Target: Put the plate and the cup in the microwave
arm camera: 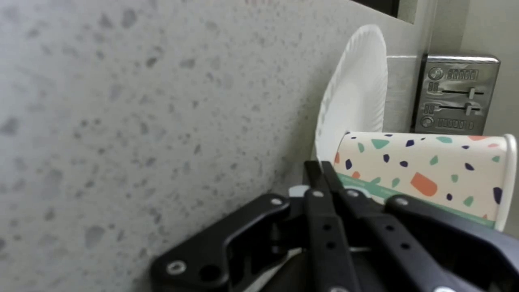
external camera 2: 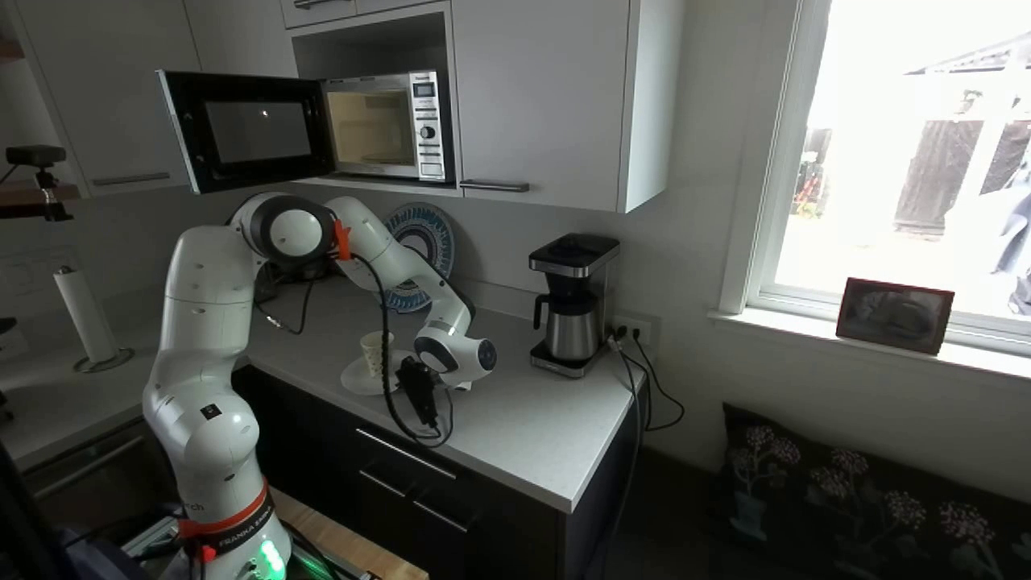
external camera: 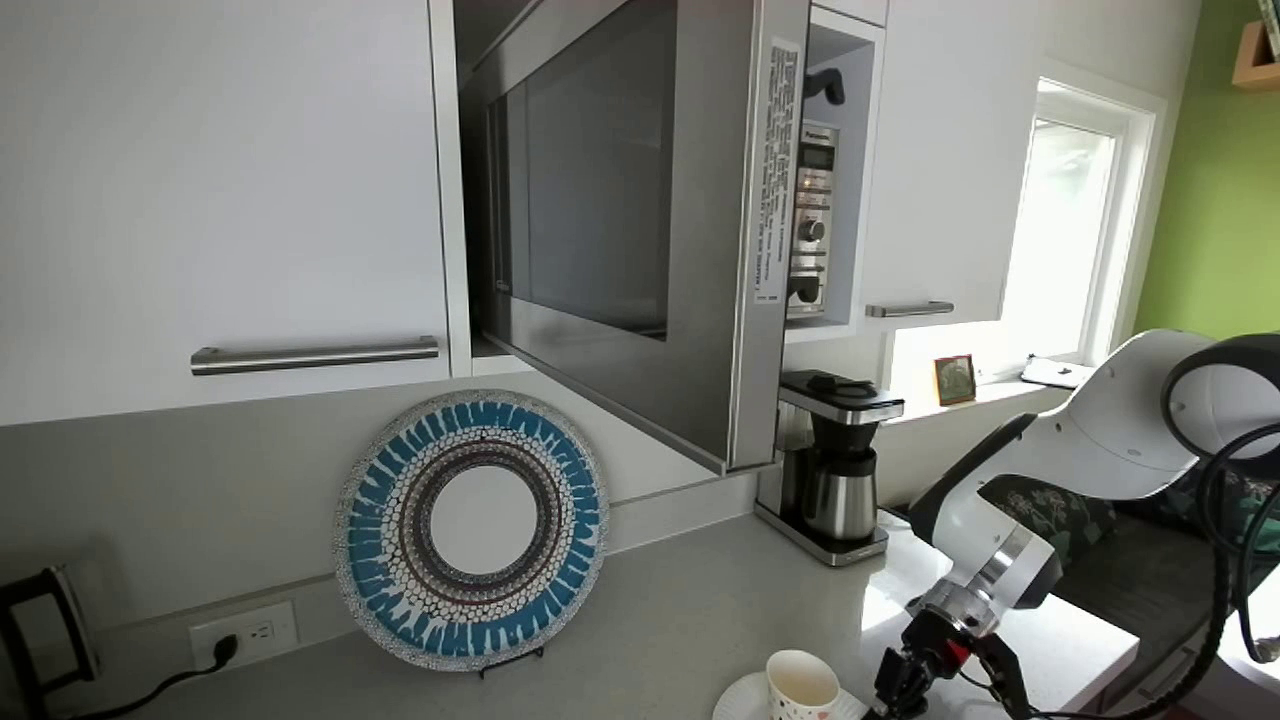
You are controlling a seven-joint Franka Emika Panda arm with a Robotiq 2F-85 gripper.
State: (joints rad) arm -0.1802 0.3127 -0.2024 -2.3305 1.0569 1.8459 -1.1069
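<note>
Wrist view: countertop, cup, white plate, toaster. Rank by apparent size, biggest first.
1. Countertop
2. Cup
3. Unranked: plate and toaster. Too close to call; the plate is partly hidden.

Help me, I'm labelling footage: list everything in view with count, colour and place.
cabinets: several, white, above countertop
countertop: 1, speckled grey, below cabinets
microwave: 1, silver, between cabinets, door open
paper cup: 1, cream, flecked, on paper plate
paper plate: 1, white, under paper cup
decorative plate: 1, blue-patterned, propped below microwave
likely toaster: 1, silver, beyond paper cup
coffee maker: 1, black and steel, on countertop
outlets: 2+, white, above countertop
paper towel roll: 1, white, on countertop
base cabinets: several, dark, under countertop
window: 1, white, beside cabinets
picture frame: 1, dark, on windowsill
floral cushion: 1+, dark, below window
robot arm: 1, white, over countertop
pincer: 1, black, closed on paper plate's rim
</note>
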